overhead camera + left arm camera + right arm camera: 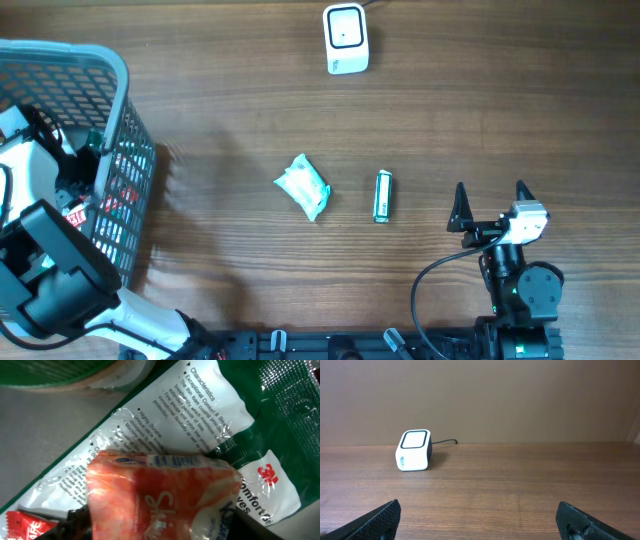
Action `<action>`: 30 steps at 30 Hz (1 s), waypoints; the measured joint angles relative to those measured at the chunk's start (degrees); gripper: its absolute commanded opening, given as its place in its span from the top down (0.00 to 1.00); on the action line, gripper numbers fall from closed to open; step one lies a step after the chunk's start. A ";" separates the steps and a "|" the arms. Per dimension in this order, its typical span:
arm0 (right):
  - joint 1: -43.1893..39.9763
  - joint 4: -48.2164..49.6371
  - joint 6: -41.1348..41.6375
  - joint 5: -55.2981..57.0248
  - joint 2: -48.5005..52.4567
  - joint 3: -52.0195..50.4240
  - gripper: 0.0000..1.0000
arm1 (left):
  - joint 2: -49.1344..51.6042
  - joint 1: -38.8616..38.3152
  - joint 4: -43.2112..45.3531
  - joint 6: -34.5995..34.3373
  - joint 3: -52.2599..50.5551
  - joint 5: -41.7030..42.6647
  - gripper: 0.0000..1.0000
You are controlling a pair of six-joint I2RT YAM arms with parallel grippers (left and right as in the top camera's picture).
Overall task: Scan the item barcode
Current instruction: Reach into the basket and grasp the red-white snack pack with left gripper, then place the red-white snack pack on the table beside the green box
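Orange-red packet sits in the left wrist view, filling the lower middle, shiny crinkled wrapper with white script on it and a blue-white strip along its top edge. It lies on top of a white and green package with small black print and a red logo. A small red sachet is at the lower left corner, just beside the packet. A green curved rim runs across the top left, what it belongs to is unclear. Left gripper is down over the packet, one dark finger at the packet's left edge and the other at its right edge, jaws partly narrowed around it; cannot tell whether they actually pinch it or only flank it. Overhead, the left arm reaches into the grey lattice basket at the left edge of the wooden table, so the packet is inside the basket, and its barcode side is not readable. White scanner with a dark window stands at the far edge of the table, cable trailing behind it, well apart from the basket. Mid-table lie a teal and white pouch and, near it to the right, a small green tube, not touching each other. Right gripper hovers at the near right of the table, jaws spread wide, nothing between them, pointed toward the scanner.
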 measured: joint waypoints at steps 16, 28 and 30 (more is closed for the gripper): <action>0.00 0.00 0.00 0.00 0.00 -0.02 0.00 | -2.43 0.00 -8.61 0.20 11.06 -3.04 0.48; 0.00 0.00 0.00 0.00 0.00 0.00 0.00 | -28.06 -0.04 -12.33 -4.46 17.16 17.22 0.46; 0.00 0.00 0.00 0.00 0.00 -0.02 0.00 | -33.73 -0.11 -13.29 -5.86 17.18 23.37 0.46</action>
